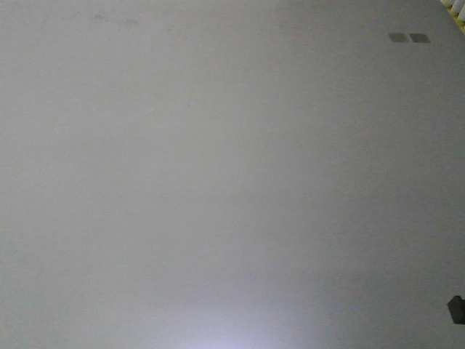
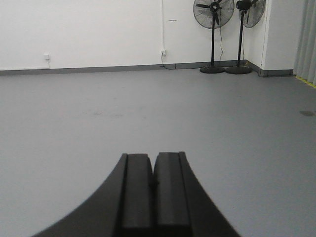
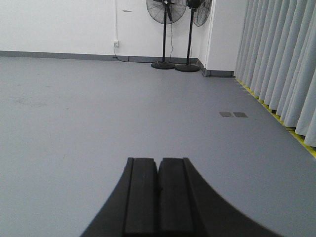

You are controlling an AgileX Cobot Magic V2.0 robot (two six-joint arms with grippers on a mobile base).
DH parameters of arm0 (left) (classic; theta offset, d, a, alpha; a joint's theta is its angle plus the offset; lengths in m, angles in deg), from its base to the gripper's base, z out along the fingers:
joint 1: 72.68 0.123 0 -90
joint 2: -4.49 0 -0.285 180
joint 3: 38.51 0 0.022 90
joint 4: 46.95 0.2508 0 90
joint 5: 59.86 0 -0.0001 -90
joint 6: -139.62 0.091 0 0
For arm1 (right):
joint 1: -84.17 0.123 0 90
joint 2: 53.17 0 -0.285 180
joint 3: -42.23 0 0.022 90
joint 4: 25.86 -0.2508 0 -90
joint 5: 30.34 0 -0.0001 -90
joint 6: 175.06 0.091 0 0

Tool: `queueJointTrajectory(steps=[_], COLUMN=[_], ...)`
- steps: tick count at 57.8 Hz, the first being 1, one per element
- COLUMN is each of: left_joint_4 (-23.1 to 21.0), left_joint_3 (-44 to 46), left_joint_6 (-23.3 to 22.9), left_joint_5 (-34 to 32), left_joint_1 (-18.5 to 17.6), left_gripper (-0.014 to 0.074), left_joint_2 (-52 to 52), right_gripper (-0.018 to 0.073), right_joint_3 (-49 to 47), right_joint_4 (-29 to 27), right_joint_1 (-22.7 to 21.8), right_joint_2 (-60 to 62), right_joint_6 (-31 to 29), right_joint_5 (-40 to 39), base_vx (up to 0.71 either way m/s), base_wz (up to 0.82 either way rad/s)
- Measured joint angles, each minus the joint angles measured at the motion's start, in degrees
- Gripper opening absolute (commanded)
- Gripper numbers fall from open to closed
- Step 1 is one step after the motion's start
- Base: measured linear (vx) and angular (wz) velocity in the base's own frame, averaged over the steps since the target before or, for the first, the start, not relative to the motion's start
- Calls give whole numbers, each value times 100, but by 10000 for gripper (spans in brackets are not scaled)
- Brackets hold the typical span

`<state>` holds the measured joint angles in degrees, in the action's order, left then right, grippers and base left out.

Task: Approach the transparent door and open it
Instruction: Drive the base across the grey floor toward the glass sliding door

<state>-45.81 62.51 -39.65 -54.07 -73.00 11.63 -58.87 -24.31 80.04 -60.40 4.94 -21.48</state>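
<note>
You are on the driving leg: the transparent door shows in no view, so you cannot place it yet. The left pincer (image 2: 153, 164) and right pincer (image 3: 158, 168) are both closed on nothing, pointing low over the bare grey floor (image 2: 148, 108). Ahead stand two fans (image 3: 165, 10) against the white wall (image 2: 89, 29), and a curtain (image 3: 276, 59) runs along the right. The next move probably calls for turning the base until the door comes into sight.
</note>
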Motion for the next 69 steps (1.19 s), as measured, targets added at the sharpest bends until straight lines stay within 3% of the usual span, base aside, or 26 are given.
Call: queueJointTrajectory(steps=[69], left_joint_4=[0], left_joint_3=[0], left_joint_6=[0], left_joint_5=[0], left_joint_1=[0], left_gripper=[-6], left_joint_2=[0], right_gripper=[-9], right_joint_3=[0], right_joint_4=[0], right_joint_1=[0], right_joint_2=[0], right_joint_6=[0], right_joint_5=[-5], base_vx=[4], base_wz=[3])
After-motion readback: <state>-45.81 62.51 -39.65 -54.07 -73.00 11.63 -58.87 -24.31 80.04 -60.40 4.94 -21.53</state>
